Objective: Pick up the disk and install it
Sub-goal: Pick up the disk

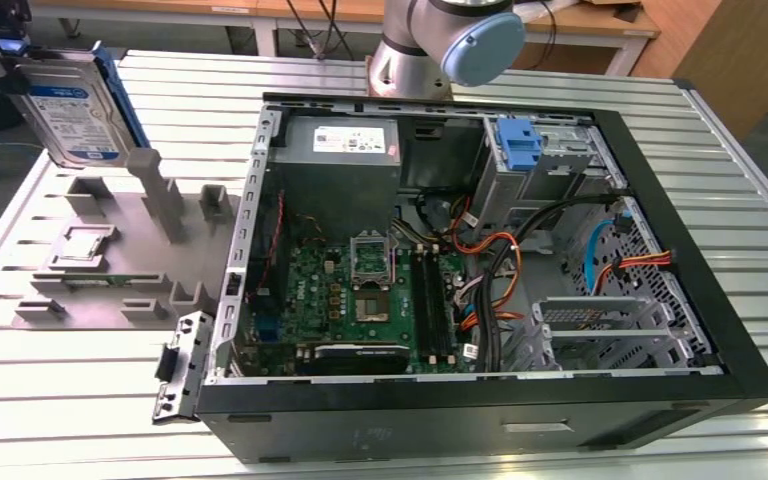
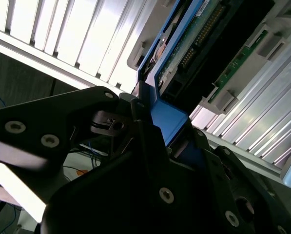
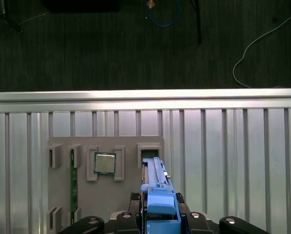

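Tool (image 1: 13,62) above grey fixture (image 1: 104,265), clamped on upright disk (image 1: 77,108)

No text can be read. A white and blue label (image 1: 80,128) is borne by the disk (image 1: 77,105), its print illegible.

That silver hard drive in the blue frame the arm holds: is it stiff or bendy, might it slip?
The silver-grey hard drive in its blue plastic carrier is probably rigid: it hangs straight from the gripper, with no sag. Its metal body suggests it is heavy for its size. Held by one edge, the smooth plastic might slip.
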You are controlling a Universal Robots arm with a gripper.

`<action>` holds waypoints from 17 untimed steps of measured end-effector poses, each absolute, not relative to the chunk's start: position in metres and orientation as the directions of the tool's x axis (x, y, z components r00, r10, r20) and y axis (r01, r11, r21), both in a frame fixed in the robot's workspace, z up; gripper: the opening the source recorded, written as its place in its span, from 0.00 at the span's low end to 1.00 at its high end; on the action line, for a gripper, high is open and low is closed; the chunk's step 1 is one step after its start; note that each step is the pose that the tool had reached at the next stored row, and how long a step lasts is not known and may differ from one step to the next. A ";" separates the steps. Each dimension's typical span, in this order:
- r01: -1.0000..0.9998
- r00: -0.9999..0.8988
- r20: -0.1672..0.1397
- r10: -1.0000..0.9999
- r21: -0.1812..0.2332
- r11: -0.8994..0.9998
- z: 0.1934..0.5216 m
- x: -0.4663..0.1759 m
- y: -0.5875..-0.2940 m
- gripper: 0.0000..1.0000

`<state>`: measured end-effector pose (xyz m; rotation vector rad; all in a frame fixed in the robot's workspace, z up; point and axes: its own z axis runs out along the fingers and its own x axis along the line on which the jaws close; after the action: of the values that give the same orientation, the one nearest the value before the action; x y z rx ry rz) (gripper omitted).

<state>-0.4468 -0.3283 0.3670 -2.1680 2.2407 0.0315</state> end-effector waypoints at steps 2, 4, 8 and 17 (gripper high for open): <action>-0.999 -0.033 -0.031 -0.999 -0.002 0.033 0.368 -0.447 -0.328 0.36; -0.999 -0.033 -0.031 -0.999 -0.002 0.033 0.368 -0.447 -0.328 0.36; -0.999 -0.033 -0.031 -0.999 -0.002 0.033 0.370 -0.447 -0.328 0.36; -0.999 -0.033 -0.031 -0.999 -0.002 0.033 0.374 -0.447 -0.328 0.36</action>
<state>-0.4468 -0.3283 0.3737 -2.1681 2.2407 0.0315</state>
